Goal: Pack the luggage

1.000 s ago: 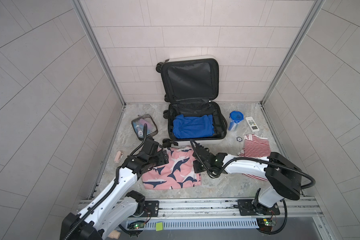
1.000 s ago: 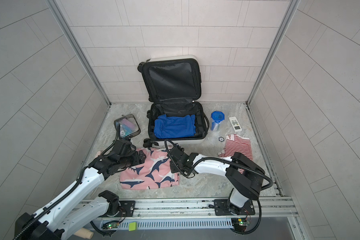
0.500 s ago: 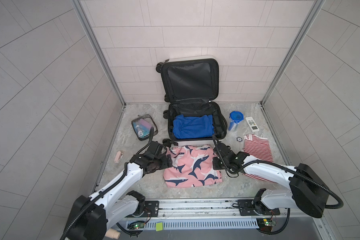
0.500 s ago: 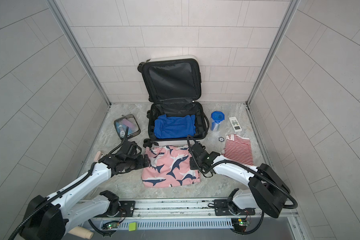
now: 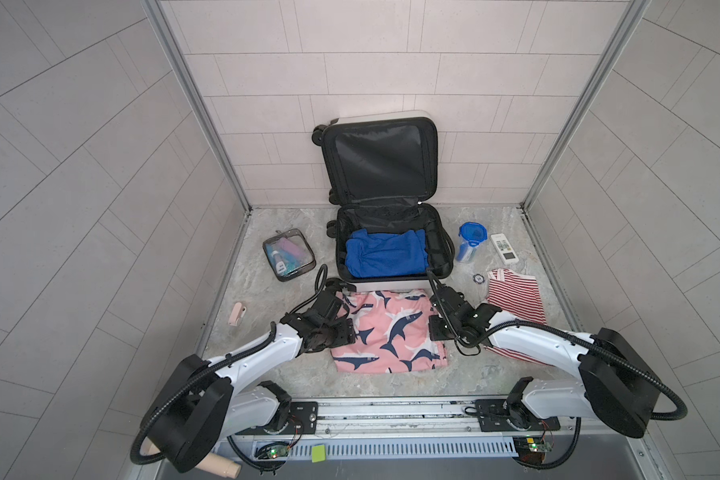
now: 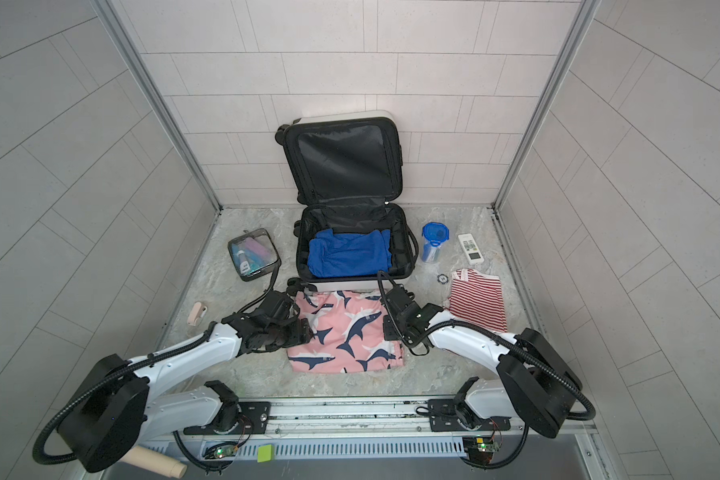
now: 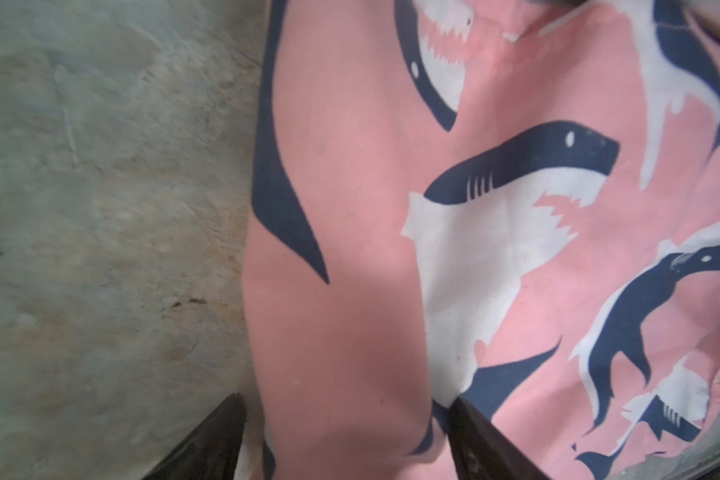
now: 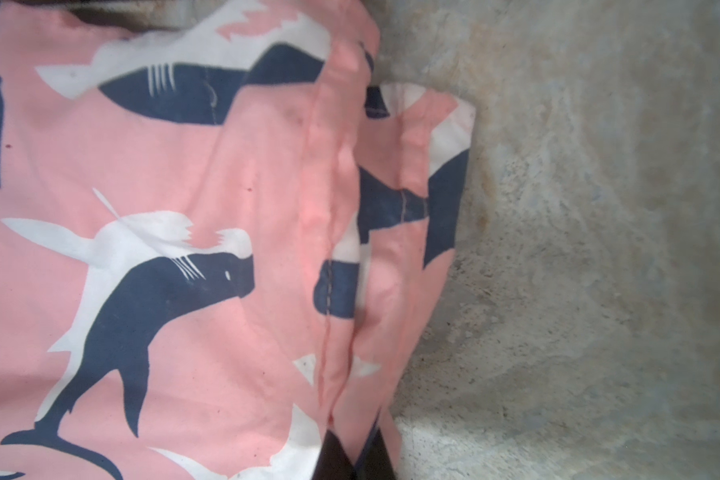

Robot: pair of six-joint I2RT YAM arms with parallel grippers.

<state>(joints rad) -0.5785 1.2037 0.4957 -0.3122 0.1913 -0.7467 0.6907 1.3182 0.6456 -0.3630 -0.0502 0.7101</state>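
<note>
The luggage [image 5: 379,162] [image 6: 346,162] lies open at the back centre, its lid leaning on the rear wall and a blue garment [image 5: 385,253] [image 6: 348,253] in its lower half. Pink shark-print shorts [image 5: 391,332] [image 6: 350,328] [image 7: 350,249] [image 8: 184,166] lie spread flat on the floor just in front of it. My left gripper [image 5: 344,330] [image 6: 302,332] [image 7: 346,403] is at their left edge, open, with a fold of the cloth bulging between its fingers. My right gripper [image 5: 435,328] [image 6: 387,328] [image 8: 354,449] is shut on their right hem.
A clear toiletry pouch [image 5: 288,254] lies left of the luggage. A blue-lidded cup [image 5: 470,243], a white remote [image 5: 504,248] and a red-striped cloth [image 5: 516,295] are on the right. A small pink item [image 5: 237,313] lies by the left wall.
The shorts have been drawn to the right. My right gripper moved right with the hem. My left gripper followed along the left edge.
</note>
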